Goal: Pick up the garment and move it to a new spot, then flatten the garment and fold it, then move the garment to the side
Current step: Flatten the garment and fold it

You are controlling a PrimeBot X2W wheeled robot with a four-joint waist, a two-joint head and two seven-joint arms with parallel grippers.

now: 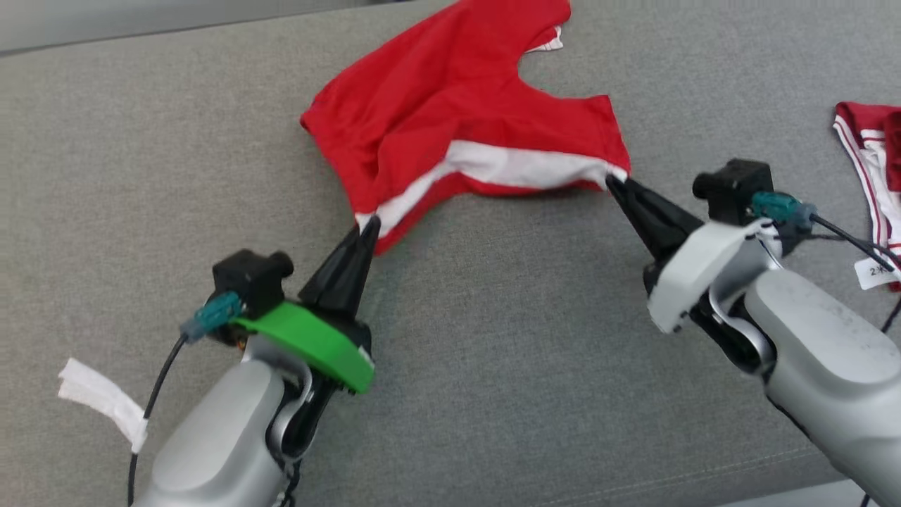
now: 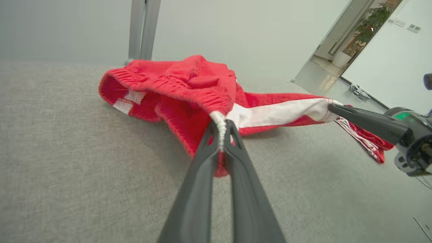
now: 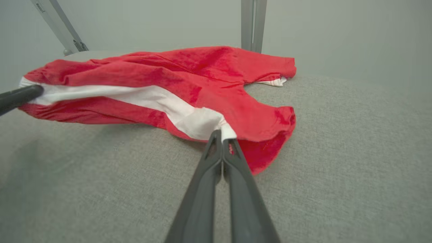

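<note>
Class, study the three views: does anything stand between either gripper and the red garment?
Nothing visible does. The left gripper and the right gripper are each shut on one end of the white band of the red garment.

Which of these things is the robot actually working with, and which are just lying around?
In the job: red garment, left pincer, right pincer, both clamped on it.
Lying about: striped garment at right edge, white strip at left.
</note>
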